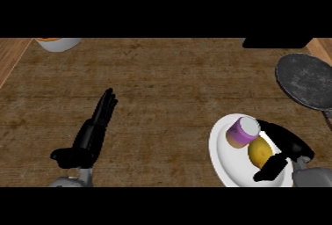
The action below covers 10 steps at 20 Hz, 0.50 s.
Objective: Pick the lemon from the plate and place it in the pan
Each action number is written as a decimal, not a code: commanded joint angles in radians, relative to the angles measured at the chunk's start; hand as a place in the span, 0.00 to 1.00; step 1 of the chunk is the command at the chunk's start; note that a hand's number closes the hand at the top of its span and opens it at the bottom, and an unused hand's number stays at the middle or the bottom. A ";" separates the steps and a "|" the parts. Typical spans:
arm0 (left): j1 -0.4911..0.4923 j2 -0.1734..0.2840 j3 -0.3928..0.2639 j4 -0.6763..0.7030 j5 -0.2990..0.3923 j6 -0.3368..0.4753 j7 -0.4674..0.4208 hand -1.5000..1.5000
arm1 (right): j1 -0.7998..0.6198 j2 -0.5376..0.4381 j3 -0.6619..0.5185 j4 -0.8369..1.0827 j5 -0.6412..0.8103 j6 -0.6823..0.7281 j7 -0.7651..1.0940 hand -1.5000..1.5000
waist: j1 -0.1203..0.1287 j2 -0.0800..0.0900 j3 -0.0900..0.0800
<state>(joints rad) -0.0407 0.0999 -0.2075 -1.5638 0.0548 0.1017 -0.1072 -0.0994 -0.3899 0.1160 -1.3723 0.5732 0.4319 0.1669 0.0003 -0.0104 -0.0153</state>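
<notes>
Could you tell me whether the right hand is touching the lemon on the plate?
Not clearly touching: in the head view the right hand is open round the lemon, white plate showing between its fingers and the lemon.

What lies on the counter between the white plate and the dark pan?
Nothing: in the head view, only bare brown counter separates the plate from the pan. The lemon sits on the plate by the right hand.

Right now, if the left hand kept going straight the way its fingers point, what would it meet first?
The left hand points up the bare counter; nothing lies in its line as far as the view shows.
</notes>
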 commanded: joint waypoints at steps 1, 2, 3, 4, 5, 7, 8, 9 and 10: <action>-0.043 -0.031 0.000 0.019 -0.022 0.030 0.034 0.50 | 0.001 -0.002 0.069 0.049 0.067 0.005 -0.070 1.00 | 0.002 0.011 0.016; 0.021 0.026 0.012 -0.070 0.006 -0.021 0.044 0.50 | 0.007 -0.006 0.063 0.071 0.080 -0.013 -0.087 1.00 | 0.007 0.010 0.016; 0.020 -0.028 0.007 0.070 -0.009 -0.012 -0.091 0.50 | 0.040 -0.024 0.058 0.005 0.082 -0.006 -0.084 1.00 | -0.002 0.011 0.015; -0.006 -0.017 0.015 0.040 -0.015 -0.004 -0.042 0.50 | 0.005 0.003 0.074 0.075 0.111 -0.035 -0.097 1.00 | 0.003 0.011 0.015; 0.026 0.028 0.036 -0.021 0.019 -0.043 0.000 0.50 | 0.021 -0.004 0.060 0.095 0.112 -0.061 -0.136 1.00 | 0.005 0.011 0.016; 0.004 -0.015 0.031 0.068 -0.007 -0.019 -0.076 0.50 | 0.039 0.034 0.070 0.032 0.121 -0.073 -0.081 1.00 | -0.002 0.011 0.015; 0.024 0.020 0.049 -0.010 0.021 -0.047 -0.025 0.50 | -0.007 0.003 0.036 0.080 0.117 -0.061 -0.117 1.00 | 0.004 0.011 0.015; 0.024 -0.013 -0.004 0.006 -0.015 -0.028 -0.033 0.50 | -0.026 0.005 0.030 0.221 0.158 -0.170 -0.222 1.00 | 0.010 0.014 0.016; -0.002 -0.020 0.025 0.088 -0.012 -0.032 -0.079 0.50 | 0.004 0.014 0.041 0.098 0.156 -0.142 -0.163 1.00 | -0.001 0.011 0.015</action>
<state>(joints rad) -0.0266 0.0924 -0.1911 -1.5429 0.0501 0.0791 -0.1427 -0.1041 -0.4061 0.1409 -1.3233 0.6896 0.3377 0.0237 0.0012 -0.0172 -0.0217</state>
